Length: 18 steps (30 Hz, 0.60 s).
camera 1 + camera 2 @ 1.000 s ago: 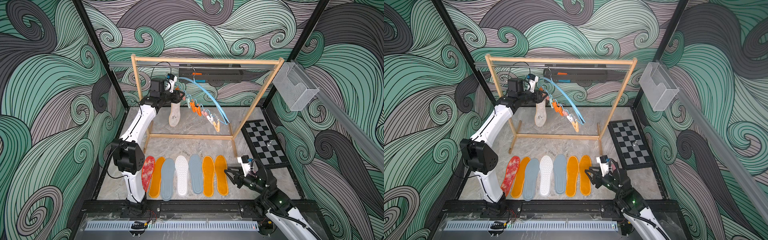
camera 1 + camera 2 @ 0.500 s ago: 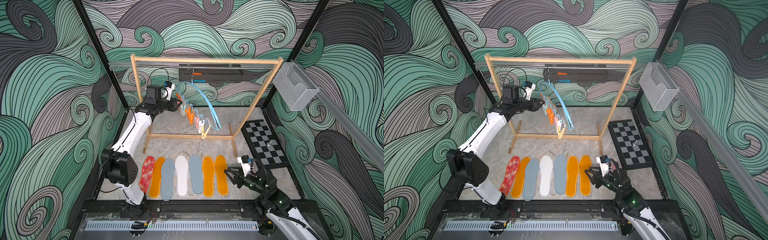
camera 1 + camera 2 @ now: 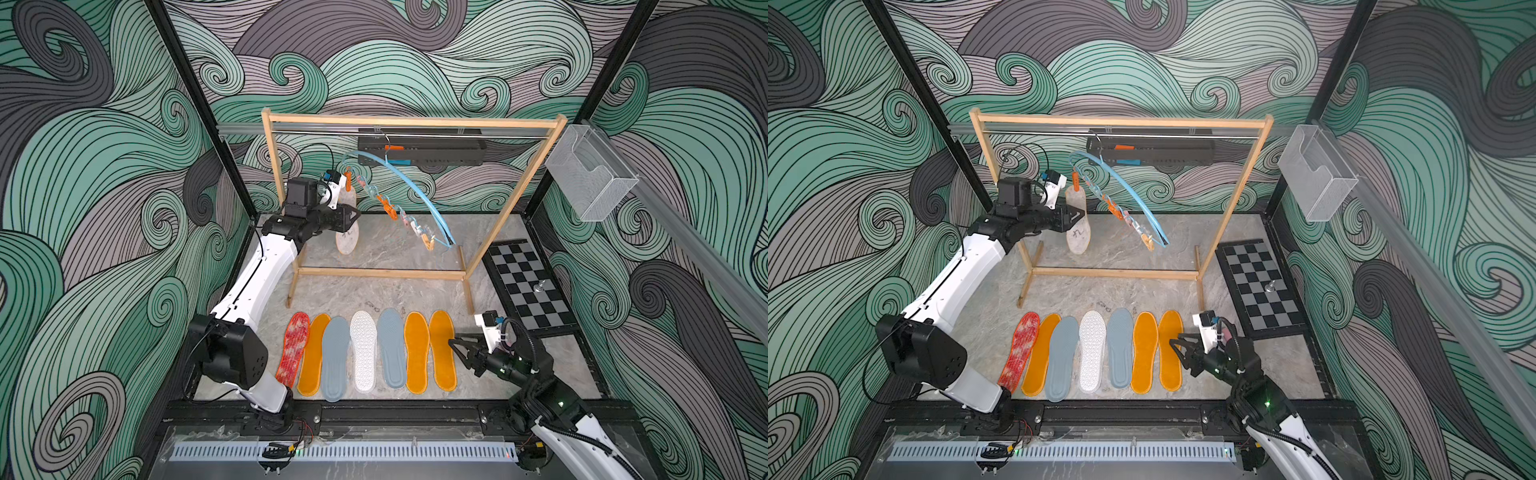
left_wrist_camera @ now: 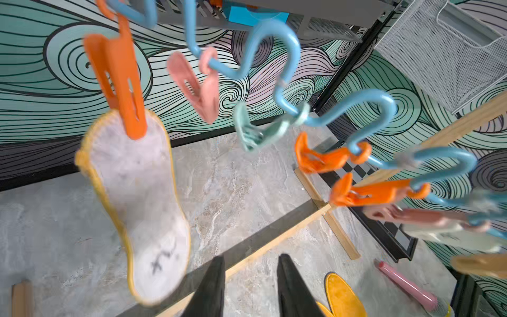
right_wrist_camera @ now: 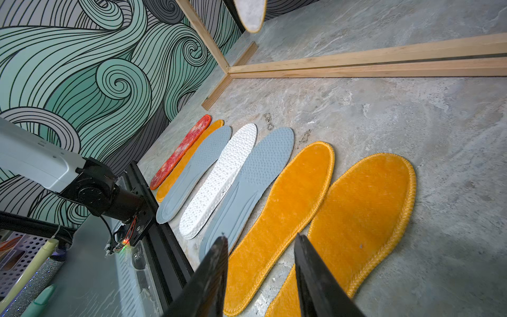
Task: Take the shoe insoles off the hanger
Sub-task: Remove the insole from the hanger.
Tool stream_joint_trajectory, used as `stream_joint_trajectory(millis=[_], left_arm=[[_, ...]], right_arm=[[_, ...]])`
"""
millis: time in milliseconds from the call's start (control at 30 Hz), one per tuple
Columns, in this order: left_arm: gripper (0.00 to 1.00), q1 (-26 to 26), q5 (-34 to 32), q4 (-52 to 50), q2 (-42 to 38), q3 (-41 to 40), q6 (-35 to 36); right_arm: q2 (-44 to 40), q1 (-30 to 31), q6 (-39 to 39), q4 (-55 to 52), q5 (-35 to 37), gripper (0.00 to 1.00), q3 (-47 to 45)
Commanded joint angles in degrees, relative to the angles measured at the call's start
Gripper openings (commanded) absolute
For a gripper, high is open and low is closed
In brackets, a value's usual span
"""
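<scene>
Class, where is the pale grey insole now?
In a top view the pale grey insole hangs from the hanger by its end orange clip, beside the left gripper.

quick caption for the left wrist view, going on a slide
One pale insole hangs from an orange clip on the blue hanger, with the left gripper open and empty nearby.

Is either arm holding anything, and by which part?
Nothing is held. The pale insole hangs by its end from an orange clip, beside the open left gripper; the right gripper is empty.
</scene>
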Motion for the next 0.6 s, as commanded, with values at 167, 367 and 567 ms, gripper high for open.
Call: stream_joint_trajectory(millis=[167,367,567], left_arm=[[0.24,0.31,1.61,-4.38,-11.24,-5.94,-1.29],[0.25,0.21,0.18,-6.1,-30.34,-23.19,0.07],[0.25,0.12,-2.93,-6.63,-51.44,-40.55,-0.78]], right_arm=[[-0.2,0.39,0.35,0.75,0.68,0.42,-0.05],[-0.04,0.53,0.37,0.92,0.6,0.42,-0.12],[0.67,0.63,0.21,1.21,0.89,0.42,-0.1]])
